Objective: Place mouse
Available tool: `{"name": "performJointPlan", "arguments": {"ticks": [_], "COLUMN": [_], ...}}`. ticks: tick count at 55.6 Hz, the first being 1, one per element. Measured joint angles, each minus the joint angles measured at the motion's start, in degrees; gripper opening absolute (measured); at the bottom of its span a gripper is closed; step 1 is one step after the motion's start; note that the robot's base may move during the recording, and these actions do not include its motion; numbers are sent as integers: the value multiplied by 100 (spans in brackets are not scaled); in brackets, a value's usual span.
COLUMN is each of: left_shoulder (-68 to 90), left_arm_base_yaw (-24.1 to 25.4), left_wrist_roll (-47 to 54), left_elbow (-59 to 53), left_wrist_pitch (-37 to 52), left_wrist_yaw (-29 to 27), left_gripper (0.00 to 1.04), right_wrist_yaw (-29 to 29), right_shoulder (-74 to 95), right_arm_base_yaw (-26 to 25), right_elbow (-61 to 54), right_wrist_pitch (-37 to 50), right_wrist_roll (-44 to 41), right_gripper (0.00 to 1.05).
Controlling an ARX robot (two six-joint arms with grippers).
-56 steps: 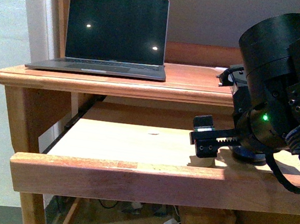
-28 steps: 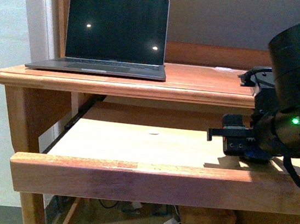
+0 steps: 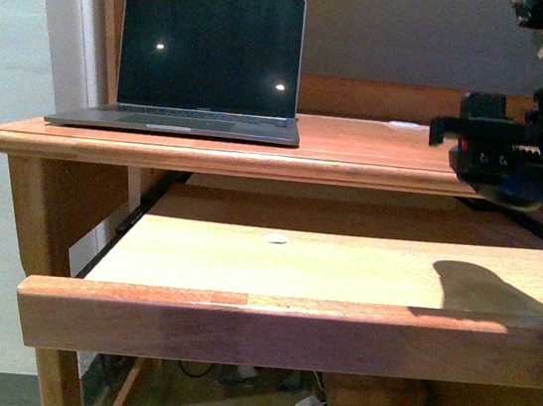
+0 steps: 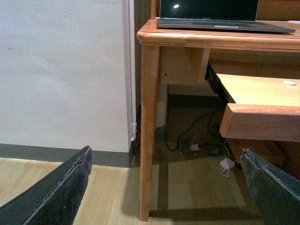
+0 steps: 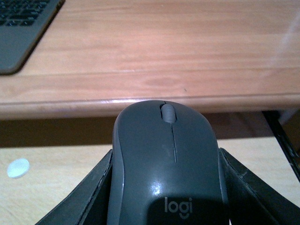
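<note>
Since the right gripper pinches the mouse by its sides, that hold suits its light, smooth, likely slippery shell; the left gripper gapes empty.

Grey mouse (logi logo) in right pincer

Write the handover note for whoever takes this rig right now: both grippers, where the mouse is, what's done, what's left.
Grippers: right gripper is shut on the mouse. The left gripper is open and empty, low beside the desk, facing its leg.
Positions: the mouse is in the air over the right part of the pull-out shelf, about level with the front edge of the desk top. The laptop stands open on the left of the desk top.
Done: mouse is in the grip.
Left: set it down on a surface, release, pull back.
</note>
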Motion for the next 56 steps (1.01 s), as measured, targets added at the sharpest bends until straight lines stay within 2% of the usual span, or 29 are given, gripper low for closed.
{"name": "performJointPlan", "arguments": {"ticks": [8, 19, 34, 44, 52, 54, 56], "left_shoulder": [0, 0, 0, 0, 0, 0, 0], "left_arm_base_yaw": [0, 0, 0, 0, 0, 0, 0], "left_wrist_roll": [0, 0, 0, 0, 0, 0, 0], "left_elbow": [0, 0, 0, 0, 0, 0, 0], "left_wrist_pitch": [0, 0, 0, 0, 0, 0, 0], "left_wrist_yaw": [0, 2, 0, 0, 0, 0, 0], "left_gripper": [97, 97, 97, 97, 97, 97, 97], "right_wrist_yaw": [487, 1121, 1401, 1493, 1576, 1576, 1580], "right_shoulder": [1158, 2490, 3724, 4363, 4599, 4601, 4605], "right_arm_base_yaw": [321, 415, 389, 546, 636, 651, 662], "right_elbow": [1690, 3550, 5375, 6234, 6494, 6498, 6496], "right_wrist_pitch": [-673, -1213, -1744, -2048, -2085, -2083, -2068], "right_wrist_roll": [70, -42, -258, -192, -149, -144, -118], "right_gripper": [56, 56, 56, 56, 56, 58, 65]}}
